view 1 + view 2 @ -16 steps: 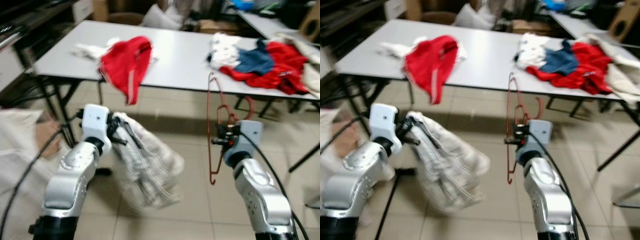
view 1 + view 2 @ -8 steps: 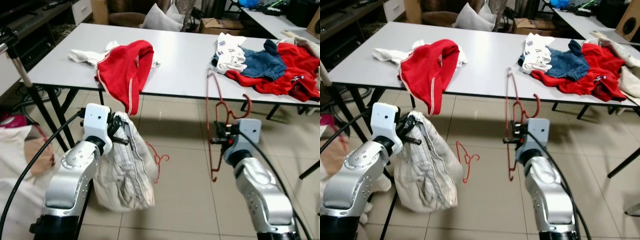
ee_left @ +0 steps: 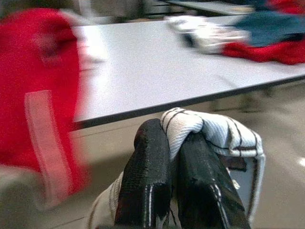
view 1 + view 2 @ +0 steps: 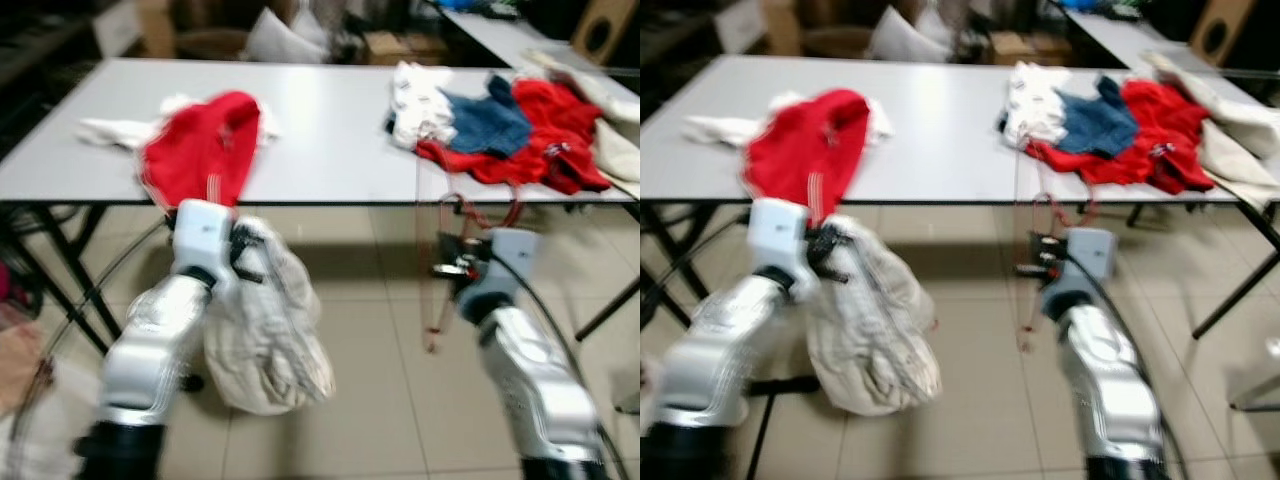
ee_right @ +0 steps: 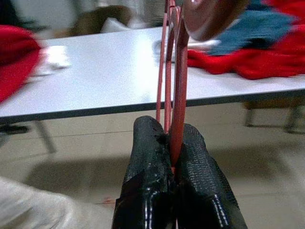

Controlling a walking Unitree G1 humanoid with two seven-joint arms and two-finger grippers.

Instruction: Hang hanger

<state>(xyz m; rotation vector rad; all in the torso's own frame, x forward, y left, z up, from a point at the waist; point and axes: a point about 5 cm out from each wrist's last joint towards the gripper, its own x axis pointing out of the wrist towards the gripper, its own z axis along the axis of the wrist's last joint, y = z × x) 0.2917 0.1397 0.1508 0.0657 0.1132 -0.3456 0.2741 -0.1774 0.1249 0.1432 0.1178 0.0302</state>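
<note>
In the right eye view my right gripper [image 4: 1032, 268] is shut on a thin red wire hanger [image 4: 430, 250], held upright in front of the grey table [image 4: 320, 130]. The right wrist view has the black fingers [image 5: 147, 167] pinched on the hanger's wires [image 5: 178, 71]. My left gripper [image 4: 240, 245] is shut on a white striped garment [image 4: 270, 335] that hangs down as a bundle towards the tiled floor. Seen from the left wrist, a fold of this garment [image 3: 209, 129] is clamped between the fingers [image 3: 145, 181].
A red garment [image 4: 200, 150] droops over the table's front edge on the left. A heap of red, blue and white clothes [image 4: 490, 125] lies on its right part. Dark table legs [image 4: 605, 305] stand at the right and left. A second table [image 4: 480, 25] lies behind.
The whole picture has swung and blurred, so the camera has moved. Both grippers keep their hold. The white garment has swung a little under the left gripper.
</note>
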